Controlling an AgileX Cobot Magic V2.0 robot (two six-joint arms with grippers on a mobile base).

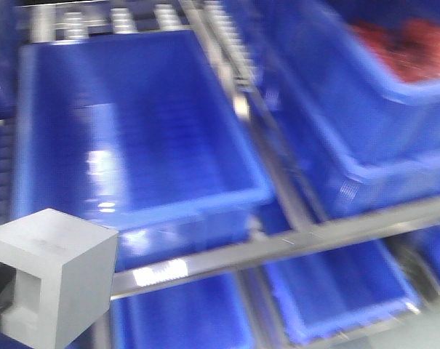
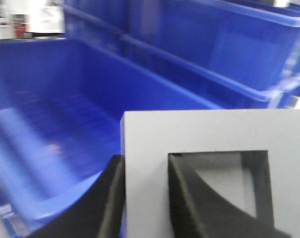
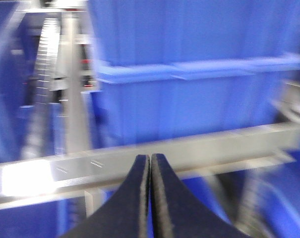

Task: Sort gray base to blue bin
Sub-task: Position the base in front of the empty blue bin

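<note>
The gray base (image 1: 56, 273) is a matte gray cube at the lower left of the front view, held in the air just before the near rim of the blue bin (image 1: 132, 123). In the left wrist view my left gripper (image 2: 146, 198) is shut on the gray base (image 2: 209, 134): one black finger (image 2: 107, 198) lies outside its wall, the other inside its square recess. The blue bin (image 2: 50, 114) lies behind and below it. My right gripper (image 3: 150, 193) is shut and empty, in front of a metal rack bar (image 3: 189, 148).
The bins stand on a metal roller rack with a cross rail (image 1: 278, 247). A second blue tote (image 1: 365, 109) at the right holds red items (image 1: 409, 43). More blue totes (image 1: 336, 291) sit on the lower shelf. All views are motion-blurred.
</note>
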